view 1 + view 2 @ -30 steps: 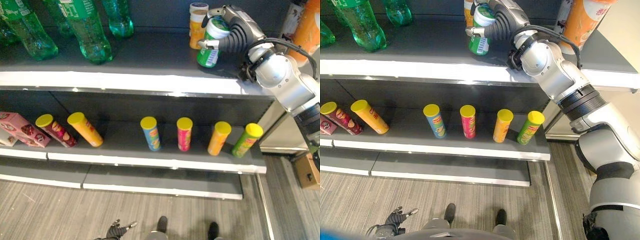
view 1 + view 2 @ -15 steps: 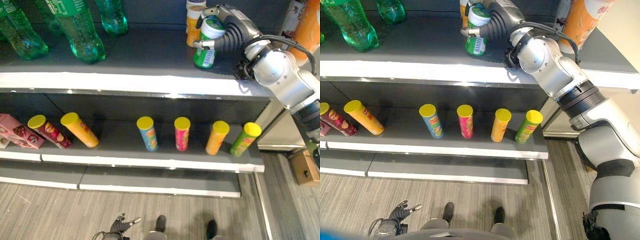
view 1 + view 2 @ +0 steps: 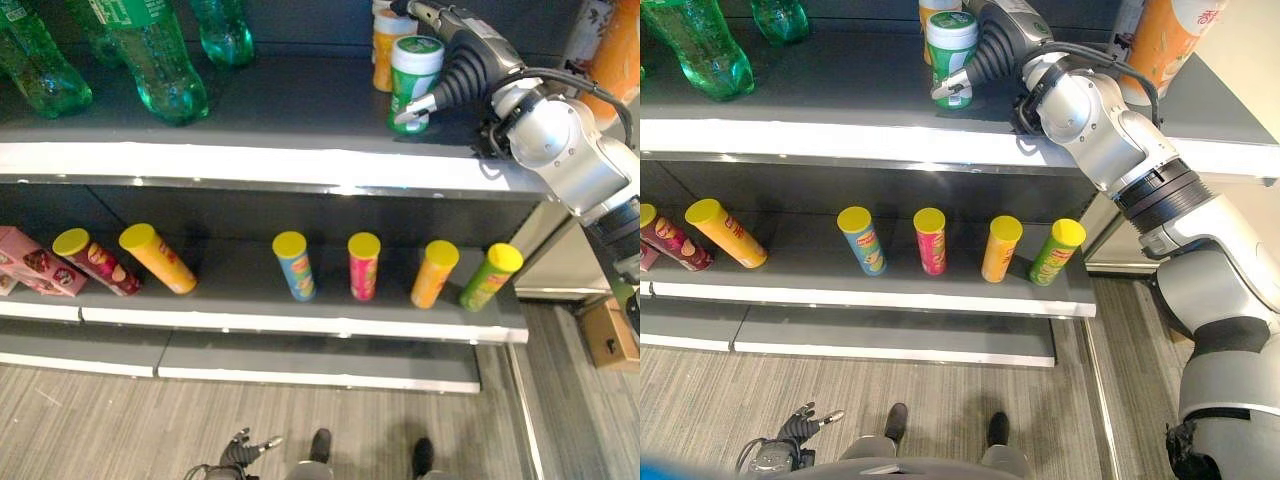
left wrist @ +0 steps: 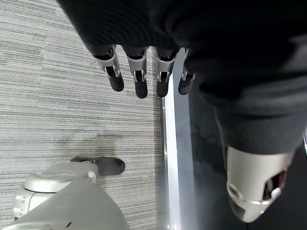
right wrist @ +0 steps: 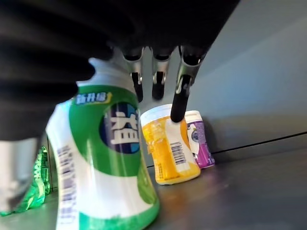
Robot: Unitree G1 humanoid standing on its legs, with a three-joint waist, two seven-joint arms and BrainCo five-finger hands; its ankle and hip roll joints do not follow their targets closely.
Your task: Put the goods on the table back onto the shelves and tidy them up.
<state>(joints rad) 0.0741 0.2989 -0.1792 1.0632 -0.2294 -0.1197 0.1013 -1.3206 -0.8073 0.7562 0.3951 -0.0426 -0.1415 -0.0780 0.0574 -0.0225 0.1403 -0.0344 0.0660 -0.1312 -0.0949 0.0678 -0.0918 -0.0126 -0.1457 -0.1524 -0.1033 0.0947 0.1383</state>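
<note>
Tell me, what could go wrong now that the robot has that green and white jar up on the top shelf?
The green and white jar stands upright, but the right hand is close against it; pulling back carelessly could tip it. The orange jar sits just behind, so a nudge might knock that into the purple jar beside it. The jar also stands ahead of the others, so a fall could roll it off the top shelf.

Green canister (image 3: 414, 81): now set upright on the top shelf (image 3: 300, 110), where it was tilted before.
Right hand (image 3: 452, 62): fingers are loosened, no longer wrapped round the canister.
</note>
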